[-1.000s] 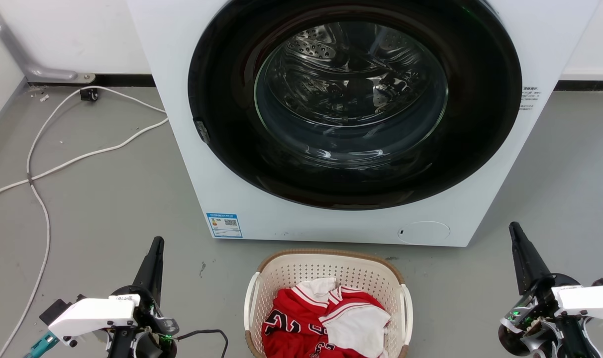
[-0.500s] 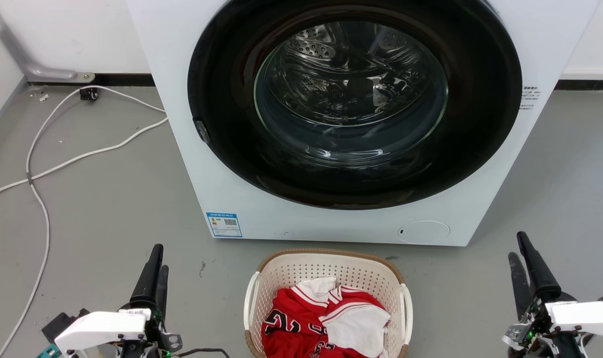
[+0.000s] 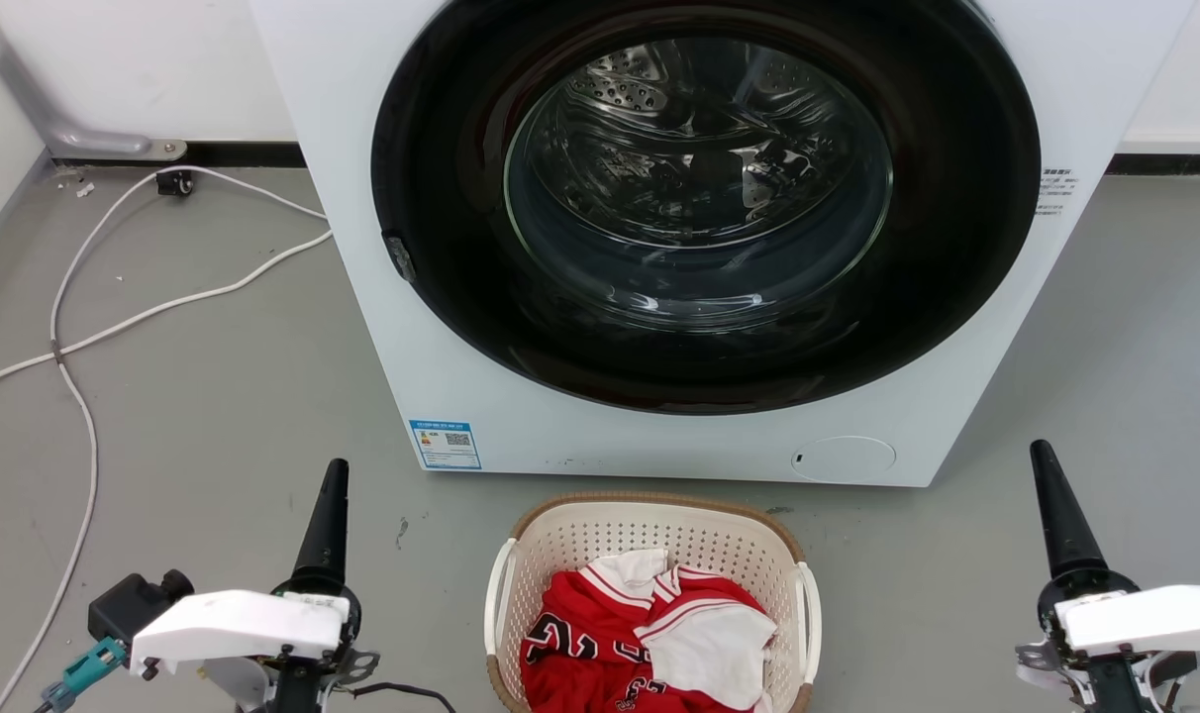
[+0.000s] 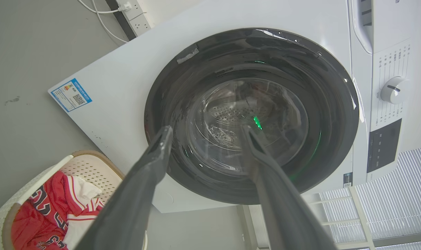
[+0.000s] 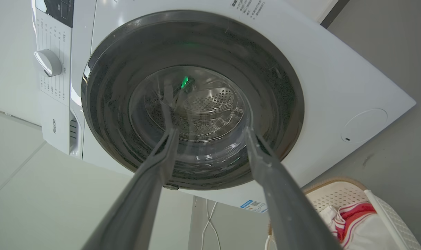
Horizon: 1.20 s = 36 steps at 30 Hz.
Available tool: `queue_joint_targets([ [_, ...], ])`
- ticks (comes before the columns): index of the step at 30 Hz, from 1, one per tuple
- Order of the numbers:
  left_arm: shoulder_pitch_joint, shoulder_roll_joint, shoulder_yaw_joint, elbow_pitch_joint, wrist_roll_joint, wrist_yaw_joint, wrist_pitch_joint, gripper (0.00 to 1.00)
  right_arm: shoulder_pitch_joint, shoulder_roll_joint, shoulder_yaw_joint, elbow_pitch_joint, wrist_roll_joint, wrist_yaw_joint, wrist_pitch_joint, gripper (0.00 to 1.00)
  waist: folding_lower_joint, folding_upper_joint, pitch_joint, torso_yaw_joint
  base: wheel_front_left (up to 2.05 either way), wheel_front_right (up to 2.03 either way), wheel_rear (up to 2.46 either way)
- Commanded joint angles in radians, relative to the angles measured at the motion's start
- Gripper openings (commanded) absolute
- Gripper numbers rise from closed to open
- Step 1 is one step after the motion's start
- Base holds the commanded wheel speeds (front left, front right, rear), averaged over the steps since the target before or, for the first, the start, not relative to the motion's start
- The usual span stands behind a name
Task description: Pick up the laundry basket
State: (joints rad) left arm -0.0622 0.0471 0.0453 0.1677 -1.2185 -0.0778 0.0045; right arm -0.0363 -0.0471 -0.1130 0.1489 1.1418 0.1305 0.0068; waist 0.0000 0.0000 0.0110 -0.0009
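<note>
The laundry basket (image 3: 650, 517), cream perforated plastic with a brown woven-look rim and white side handles, stands on the floor just in front of the washing machine. A red-and-white jersey (image 3: 650, 644) lies in it. My left gripper (image 3: 335, 477) hovers to the basket's left and my right gripper (image 3: 1042, 463) to its right, both well apart from it and pointing at the machine. The left wrist view shows the left gripper (image 4: 207, 131) open and empty, with the basket (image 4: 89, 168) at lower left. In the right wrist view the right gripper (image 5: 211, 132) is open and empty, with the basket (image 5: 335, 196) at lower right.
A white front-loading washing machine (image 3: 442, 327) with a dark round glass door (image 3: 699, 188) rises right behind the basket. White cables (image 3: 75, 347) trail across the grey floor at the left. A wall and a pipe (image 3: 55, 129) stand at the far left.
Both grippers drew back a little, then pushed forward again. The left one now sits slightly further right, nearer the basket. The basket has not moved.
</note>
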Motion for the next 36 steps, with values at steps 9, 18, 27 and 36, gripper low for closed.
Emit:
queue_joint_targets([
  [9,-0.017,0.003,-0.033,-0.049,0.204,0.018,-0.042,1.0,0.01,-0.003,0.033,-0.061,-0.25,0.0,-0.043,1.0,0.0,0.0,0.003,0.0,0.0,0.0,0.0],
  [18,-0.004,0.003,-0.056,-0.066,0.34,0.031,-0.074,1.0,0.03,-0.003,0.044,-0.066,-0.403,0.0,-0.075,1.0,0.0,0.0,0.005,0.001,0.0,0.0,0.0],
  [27,0.004,0.003,-0.071,-0.078,0.441,0.032,-0.1,1.0,0.043,-0.003,0.054,-0.084,-0.513,0.0,-0.101,1.0,0.0,0.0,0.005,0.001,0.0,0.0,0.0],
  [36,0.016,0.004,-0.088,-0.089,0.553,0.025,-0.127,1.0,0.059,-0.004,0.064,-0.106,-0.637,0.0,-0.128,1.0,0.0,0.0,0.008,0.004,0.0,0.0,0.0],
])
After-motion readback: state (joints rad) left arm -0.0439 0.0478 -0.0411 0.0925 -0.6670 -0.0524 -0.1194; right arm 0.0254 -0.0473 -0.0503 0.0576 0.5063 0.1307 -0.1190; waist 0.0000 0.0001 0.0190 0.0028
